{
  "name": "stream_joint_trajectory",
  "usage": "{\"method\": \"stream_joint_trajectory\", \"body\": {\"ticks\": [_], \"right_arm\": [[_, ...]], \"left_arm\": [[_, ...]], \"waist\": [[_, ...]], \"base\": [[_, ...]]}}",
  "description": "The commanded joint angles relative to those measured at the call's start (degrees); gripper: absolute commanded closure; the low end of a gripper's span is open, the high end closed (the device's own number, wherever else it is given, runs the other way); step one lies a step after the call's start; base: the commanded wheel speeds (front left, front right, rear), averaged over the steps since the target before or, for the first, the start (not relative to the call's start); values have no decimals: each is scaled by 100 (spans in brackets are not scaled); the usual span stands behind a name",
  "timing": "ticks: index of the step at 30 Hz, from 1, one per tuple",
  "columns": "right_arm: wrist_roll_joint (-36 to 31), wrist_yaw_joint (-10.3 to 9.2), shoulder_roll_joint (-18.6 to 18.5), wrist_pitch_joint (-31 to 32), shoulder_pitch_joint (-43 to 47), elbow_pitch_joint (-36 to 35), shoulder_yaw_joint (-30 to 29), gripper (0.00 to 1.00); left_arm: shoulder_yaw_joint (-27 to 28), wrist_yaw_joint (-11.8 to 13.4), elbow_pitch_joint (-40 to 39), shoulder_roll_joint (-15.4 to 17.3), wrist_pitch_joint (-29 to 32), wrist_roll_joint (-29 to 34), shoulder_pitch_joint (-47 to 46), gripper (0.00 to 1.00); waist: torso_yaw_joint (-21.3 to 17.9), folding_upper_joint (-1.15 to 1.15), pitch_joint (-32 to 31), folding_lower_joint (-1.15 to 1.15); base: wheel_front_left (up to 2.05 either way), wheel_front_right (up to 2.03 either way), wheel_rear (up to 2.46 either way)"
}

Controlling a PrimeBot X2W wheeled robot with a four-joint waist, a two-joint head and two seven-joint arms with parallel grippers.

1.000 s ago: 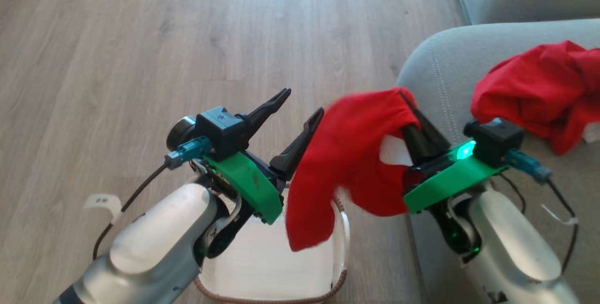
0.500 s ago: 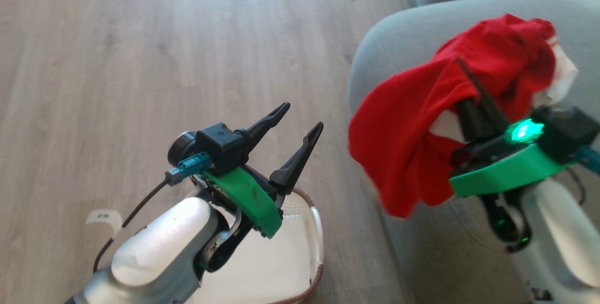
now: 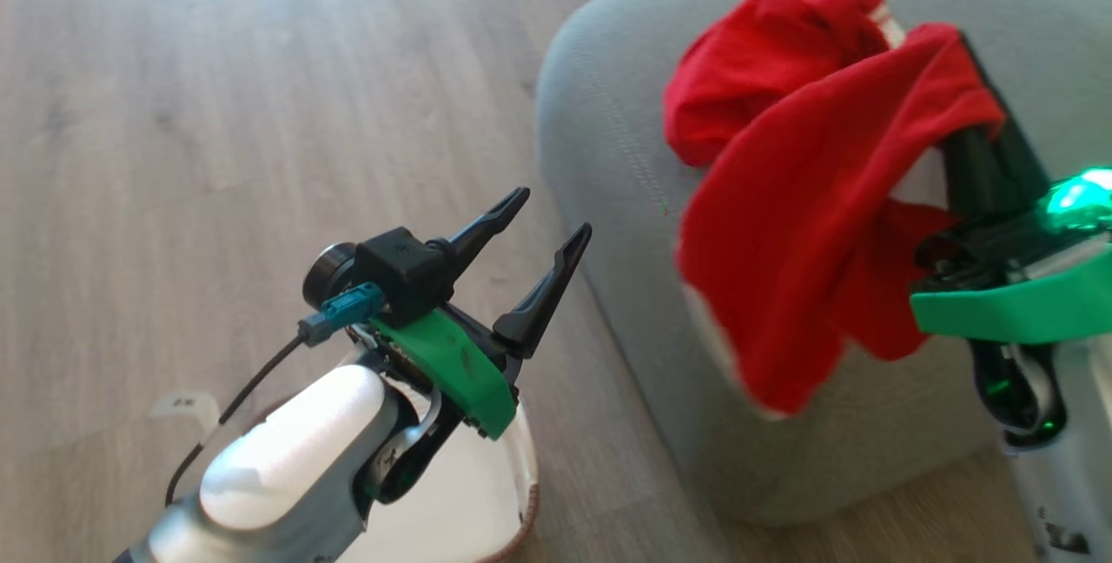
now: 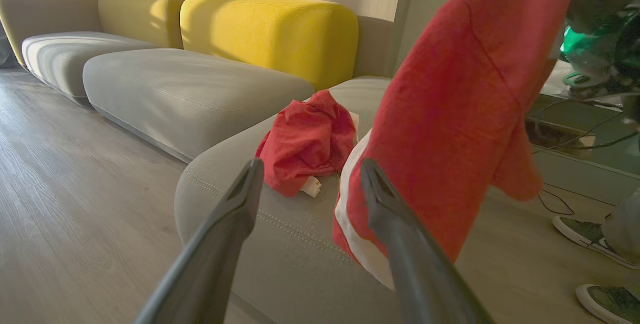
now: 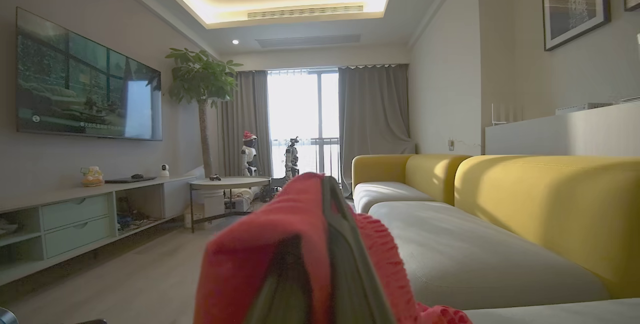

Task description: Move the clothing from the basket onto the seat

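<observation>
While a bright red soft garment with white trim point(image 3: 799, 224) is being dangled at the front edge of the large grey-green fabric sofa cushion point(image 3: 608, 120), the two dark fingers of the right gripper point(image 3: 986, 111) are being pressed together on its fabric. A second red garment point(image 3: 764, 50) is being supported, crumpled, on the cushion just behind. The left gripper point(image 3: 552, 213) is being held with fingers spread, gripping nothing, near the small white plastic basket point(image 3: 521, 467) on the pale wooden floor point(image 3: 174, 111).
</observation>
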Motion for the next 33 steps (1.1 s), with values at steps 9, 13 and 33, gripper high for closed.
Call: {"method": "stream_joint_trajectory", "body": {"ticks": [9, 13, 33], "right_arm": [[-156, -1, 17, 136, 168, -669, -241, 100], [-201, -1, 59, 166, 210, -822, -336, 100], [382, -1, -878, 604, -1577, -56, -819, 100]], "left_arm": [[300, 87, -232, 210, -49, 58, -312, 0], [294, 92, -221, 201, -58, 53, -326, 0], [226, 5, -325, 255, 110, 92, -645, 0]], "waist": [[-640, 0, 208, 0], [-749, 0, 239, 0], [-411, 0, 939, 0]], "base": [[0, 0, 0], [0, 0, 0], [0, 0, 0]]}}
